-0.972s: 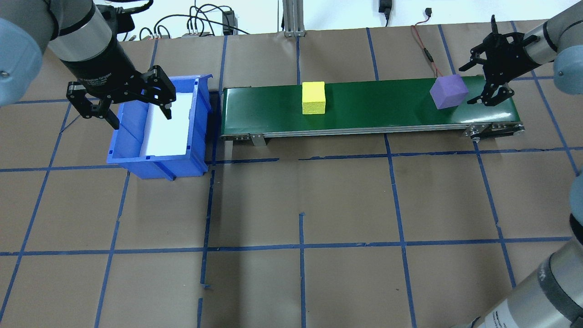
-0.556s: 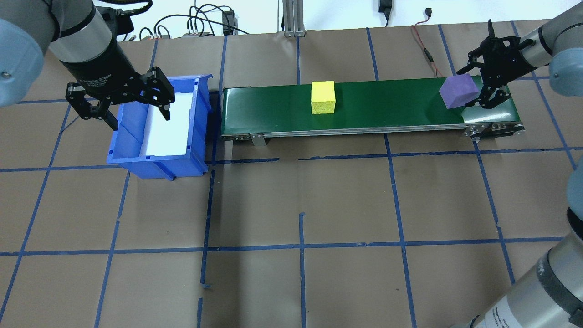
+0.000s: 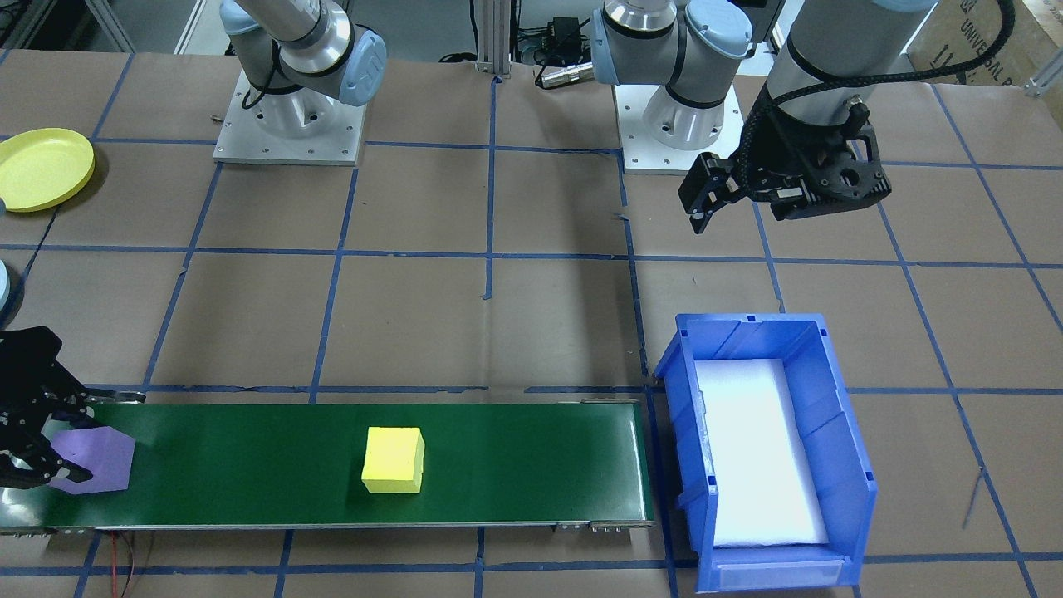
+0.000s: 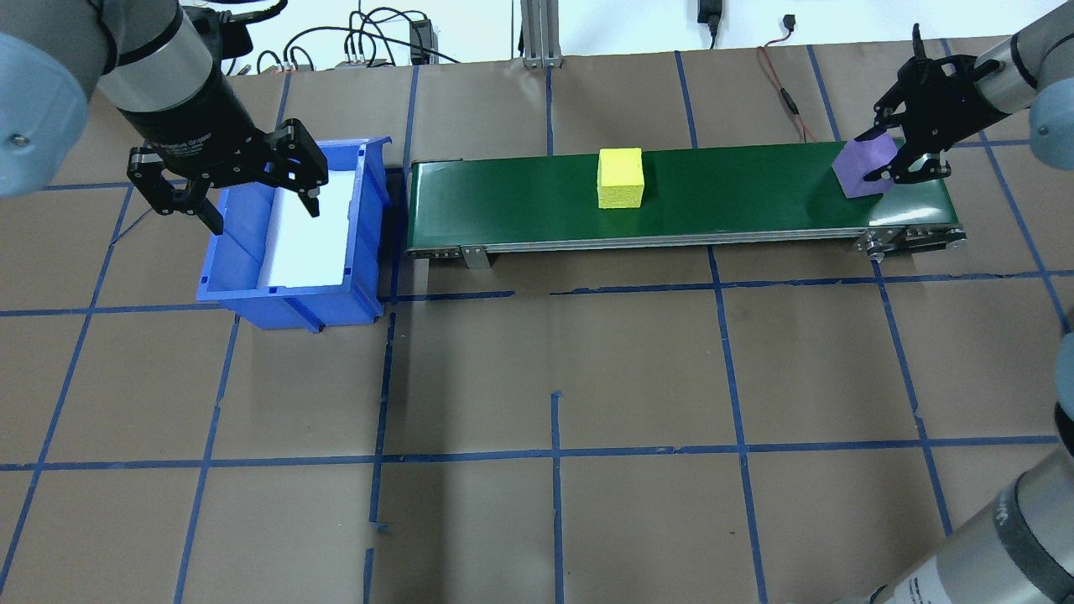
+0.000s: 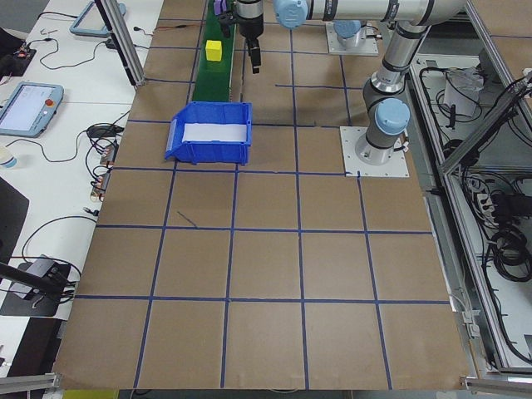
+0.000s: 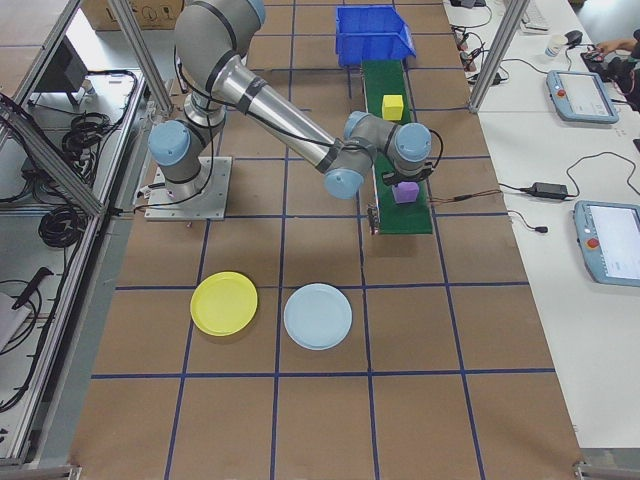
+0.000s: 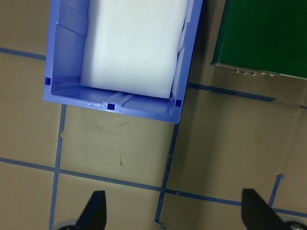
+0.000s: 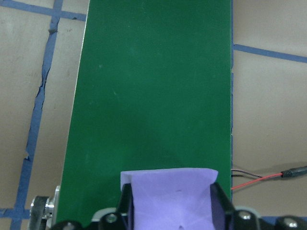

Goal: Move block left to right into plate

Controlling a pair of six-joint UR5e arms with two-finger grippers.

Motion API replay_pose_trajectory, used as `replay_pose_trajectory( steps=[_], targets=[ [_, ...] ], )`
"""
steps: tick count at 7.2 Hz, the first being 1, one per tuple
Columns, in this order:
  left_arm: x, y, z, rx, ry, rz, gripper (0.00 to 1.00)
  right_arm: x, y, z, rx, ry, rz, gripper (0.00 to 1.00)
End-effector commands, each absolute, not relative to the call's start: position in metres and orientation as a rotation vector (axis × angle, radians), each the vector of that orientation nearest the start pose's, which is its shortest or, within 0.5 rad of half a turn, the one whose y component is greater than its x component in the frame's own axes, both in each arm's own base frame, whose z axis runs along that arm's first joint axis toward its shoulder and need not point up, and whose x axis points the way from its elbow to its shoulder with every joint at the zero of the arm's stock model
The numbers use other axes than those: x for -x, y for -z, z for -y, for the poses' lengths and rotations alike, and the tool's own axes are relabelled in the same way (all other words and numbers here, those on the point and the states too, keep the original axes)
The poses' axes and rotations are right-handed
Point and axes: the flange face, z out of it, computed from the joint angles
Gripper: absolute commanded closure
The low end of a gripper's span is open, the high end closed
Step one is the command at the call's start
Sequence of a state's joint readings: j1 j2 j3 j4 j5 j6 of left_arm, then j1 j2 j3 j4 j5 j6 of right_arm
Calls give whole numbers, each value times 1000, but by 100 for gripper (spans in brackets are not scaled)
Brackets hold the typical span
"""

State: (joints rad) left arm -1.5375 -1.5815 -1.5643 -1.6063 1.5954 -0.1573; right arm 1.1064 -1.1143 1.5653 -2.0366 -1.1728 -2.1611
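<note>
Purple block [image 4: 864, 166] sits at the right end of the green conveyor [image 4: 730, 201], roughly square to the belt, directly between the right gripper [image 4: 896, 156] jaws — wrist view shows a finger [image 8: 127, 206] on each side face, closed on it or nearly. Block still looks to be on the belt. Right arm reaches low across the desk [image 4: 554, 377], gripper pointing mostly down. Yellow plate [image 6: 224, 303] lies well behind toward the robot's side, next to a light blue plate [image 6: 318, 316] — next move is lift and swing back. Yellow block [image 4: 620, 178] is mid-belt. Left gripper [image 4: 226, 180] hovers beside the blue bin [image 4: 369, 252], jaws wide apart, empty.
</note>
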Motion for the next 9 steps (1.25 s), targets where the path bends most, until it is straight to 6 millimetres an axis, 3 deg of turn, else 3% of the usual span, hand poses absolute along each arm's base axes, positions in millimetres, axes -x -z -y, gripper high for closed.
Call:
replay_pose_trajectory(
  steps=[1,2,3,5,6,7,8,9],
  targets=[
    [116,-481,498,296,-55,-3106,0,141,-289,646,2257,567,-2004,93],
    [116,-482,498,291,-53,-3108,0,153,-294,643,2254,547,-2036,93],
    [116,-482,498,289,-53,-3109,0,194,-303,626,2196,553,-2126,92],
    [114,-483,498,291,-49,-3107,0,340,-313,544,1961,399,-2413,92],
    [111,-482,499,301,-51,-3106,0,396,-292,490,1872,420,-2454,92],
    [112,-485,499,289,-42,-3108,0,438,-267,435,1747,429,-2548,92],
    [112,-484,499,289,-46,-3106,0,454,-247,400,1687,432,-2594,92],
    [112,-482,500,286,-51,-3106,0,454,-232,385,1645,428,-2587,88]
  ],
)
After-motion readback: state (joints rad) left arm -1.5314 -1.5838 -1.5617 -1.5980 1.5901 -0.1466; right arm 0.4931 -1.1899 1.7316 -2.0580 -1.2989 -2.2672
